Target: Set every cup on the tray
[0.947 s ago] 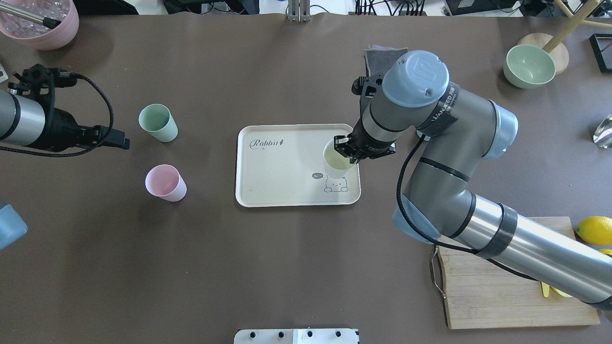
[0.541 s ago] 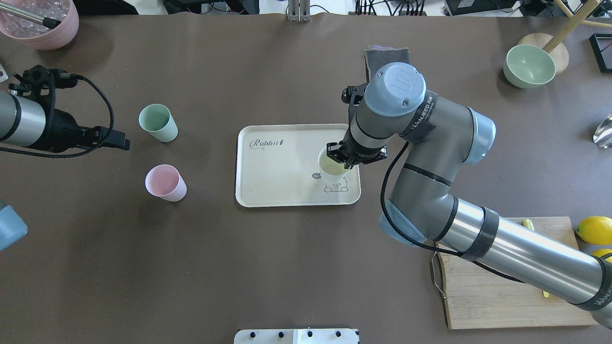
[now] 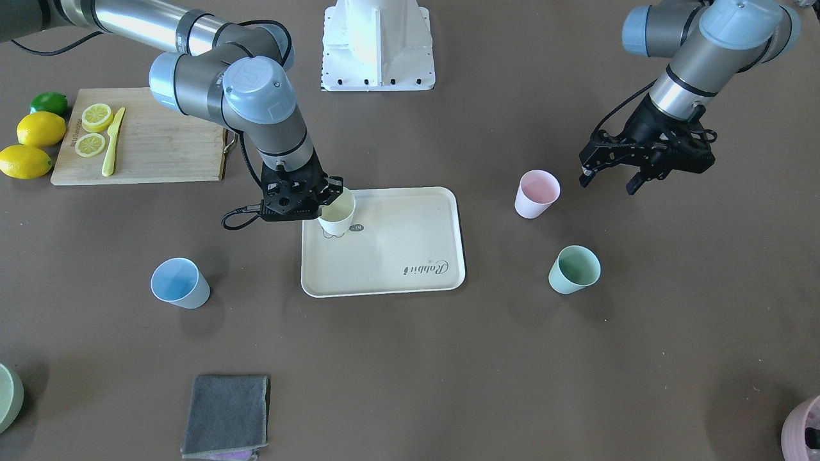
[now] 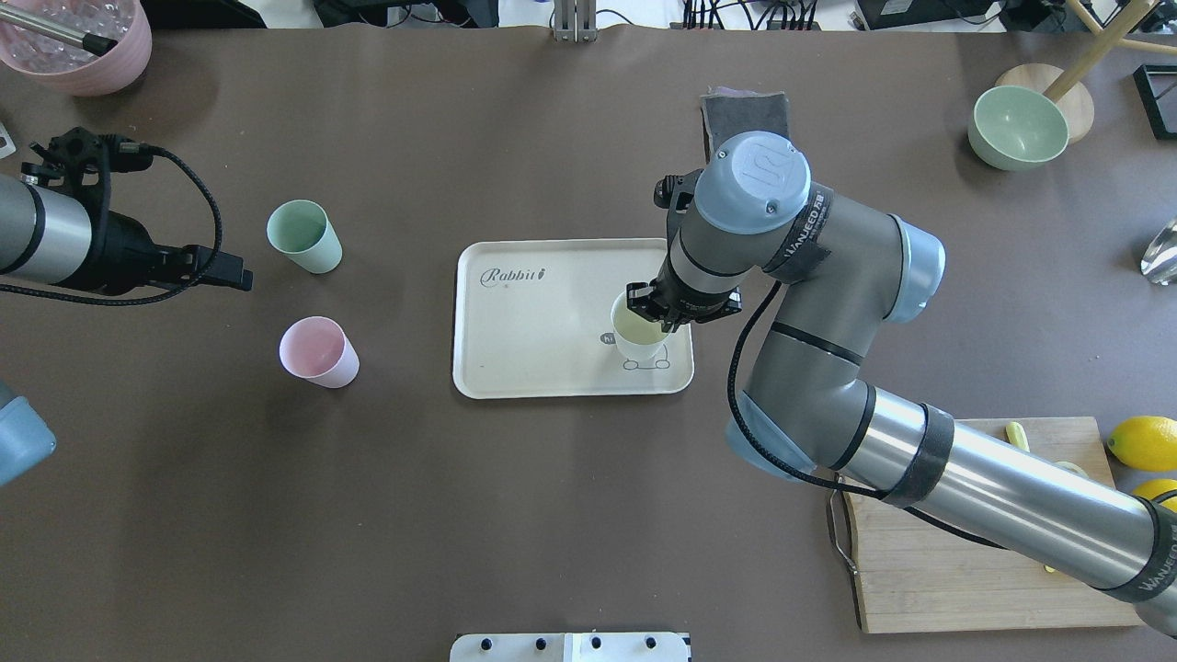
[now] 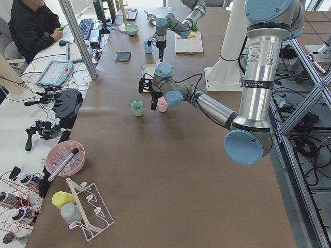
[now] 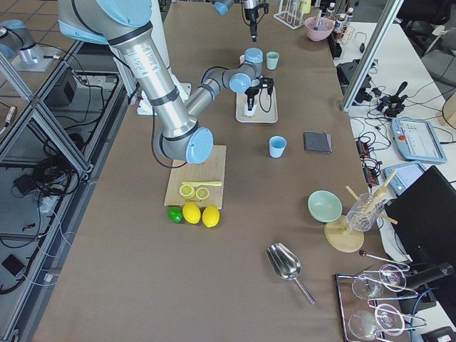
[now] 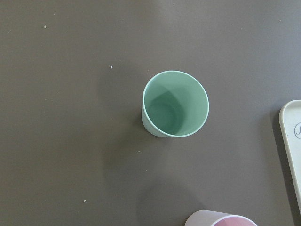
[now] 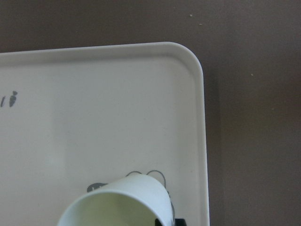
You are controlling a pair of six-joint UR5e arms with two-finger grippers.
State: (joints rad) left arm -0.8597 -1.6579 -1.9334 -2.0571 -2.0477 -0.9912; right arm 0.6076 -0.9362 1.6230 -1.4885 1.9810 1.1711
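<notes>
My right gripper (image 4: 658,311) is shut on the rim of the pale yellow cup (image 4: 637,336), which stands upright on the cream tray (image 4: 533,363), over the dog print near its right end. The front view shows this gripper (image 3: 332,200), cup (image 3: 337,219) and tray (image 3: 397,237). The mint green cup (image 4: 303,236) and the pale pink cup (image 4: 318,351) stand on the table left of the tray. My left gripper (image 3: 607,182) is open and empty, hovering beside them; its wrist view looks down into the mint cup (image 7: 175,104). The light blue cup (image 3: 179,283) stands beyond the tray's right end.
A wooden cutting board (image 3: 160,150) with lemon slices and a knife lies near the right arm, lemons (image 3: 38,128) beside it. A grey cloth (image 3: 224,413), a pale green bowl (image 4: 1016,127) and a mauve pot (image 4: 78,46) sit along the table's far side.
My right gripper has carried the pale yellow cup a little left and down onto the tray's dog print. The left arm has barely moved.
</notes>
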